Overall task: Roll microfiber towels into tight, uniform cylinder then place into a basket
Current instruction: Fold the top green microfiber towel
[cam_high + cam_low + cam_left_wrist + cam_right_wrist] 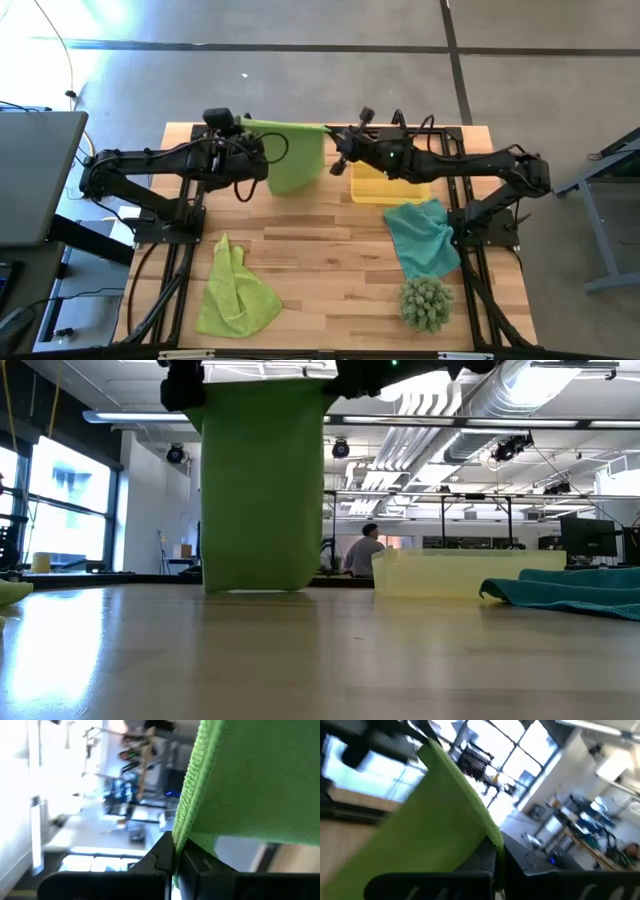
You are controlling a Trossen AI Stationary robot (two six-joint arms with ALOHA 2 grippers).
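A lime-green microfiber towel (296, 160) hangs spread between my two grippers above the far middle of the table. In the low view this towel (262, 485) falls as a flat sheet, and its lower edge (255, 588) reaches about table height. My left gripper (176, 865) is shut on its upper left corner and my right gripper (499, 865) on its upper right corner. The yellow basket (372, 190) stands on the table just right of the hanging towel, partly under my right arm. My left gripper pinches the towel's hemmed edge (181, 832) at the upper left corner (247, 126) between its two shut fingers, which lie roughly level. The cloth hangs below the hold. My right gripper pinches the towel's upper right corner (492, 837) between its two shut fingers, roughly level, coming from the table's right. The top edge (290, 127) runs almost straight between the two holds.
A teal towel (424, 238) lies crumpled near the right edge. A second lime-green towel (235, 290) lies bunched at the near left. A spiky green ball plant (427, 303) sits at the near right. Bare wood (330, 260) shows in the near middle.
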